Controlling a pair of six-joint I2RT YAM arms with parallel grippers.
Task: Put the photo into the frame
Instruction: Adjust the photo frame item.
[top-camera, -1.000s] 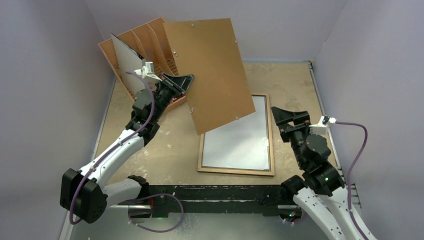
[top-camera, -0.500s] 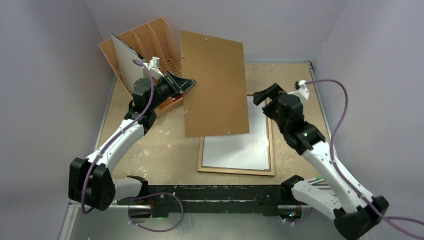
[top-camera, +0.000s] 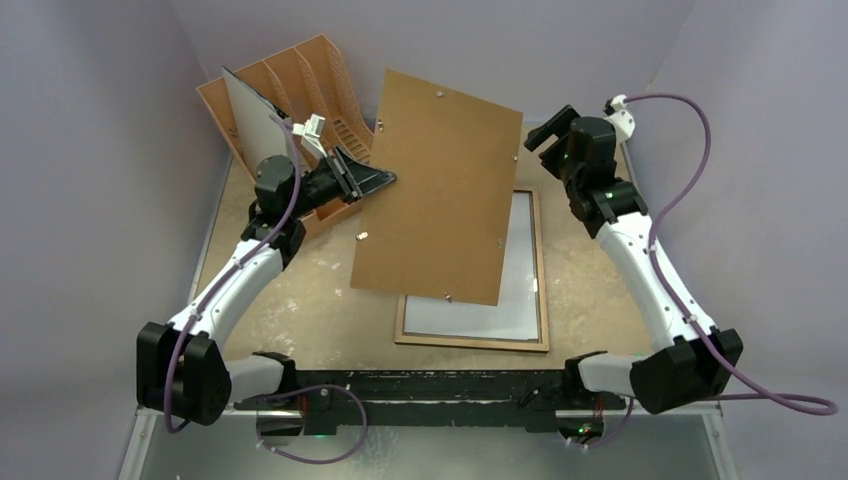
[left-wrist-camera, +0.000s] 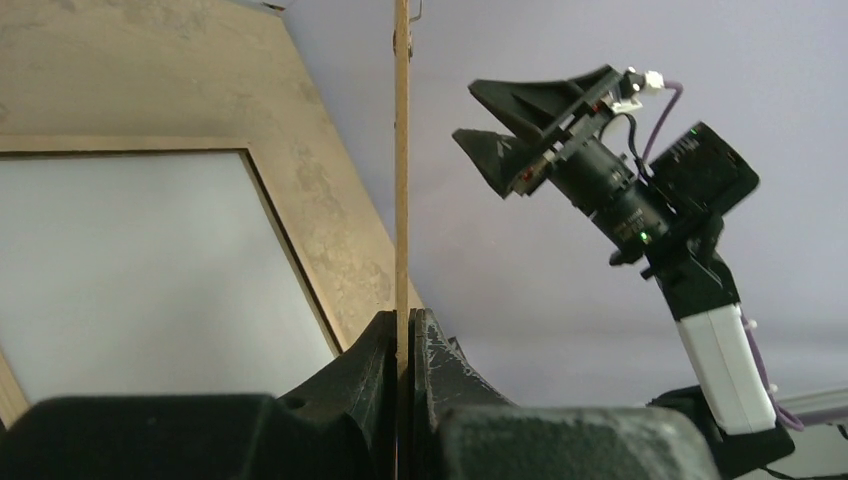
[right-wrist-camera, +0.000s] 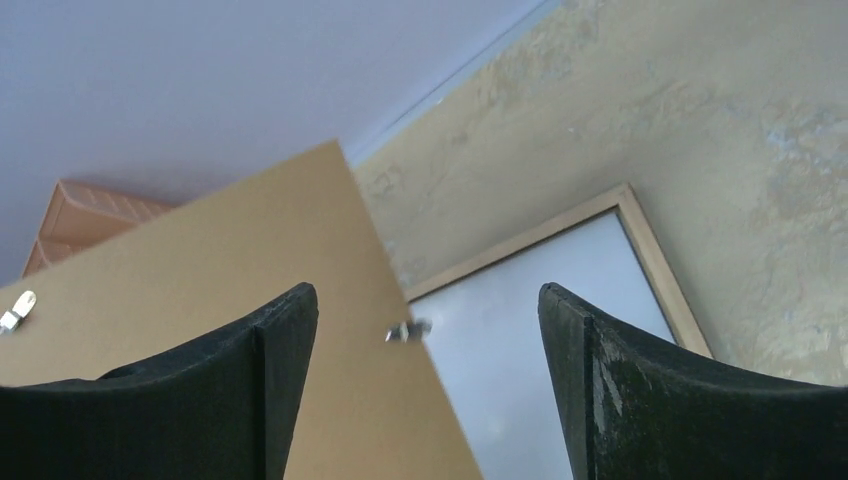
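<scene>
Clamped shut, the left gripper (top-camera: 385, 180) pinches the left edge of a plain brown rectangular backing board (top-camera: 440, 190). Its wrist view shows the thin board edge-on between the two black fingers (left-wrist-camera: 370, 360). The right gripper (top-camera: 545, 128) hangs with its jaws spread wide and nothing between them, just off the board's upper right corner. The backing board is held in the air, tilted, with small metal clips (top-camera: 440, 92) along its edges.

Under it, the large rectangular light-wood frame (top-camera: 470, 341) lies flat on the mottled tan table (top-camera: 300, 290), its pale pane facing up. Seen from above, the board hides the frame's upper left part. The photo (top-camera: 248, 120), a large sheet showing a whitish face and a dark edge, stands upright in a slot of the orange-brown slotted file rack (top-camera: 330, 70) in the back left corner. It sits just behind the left arm's wrist, apart from the left gripper, well apart from the frame, and across the table from the right gripper.
</scene>
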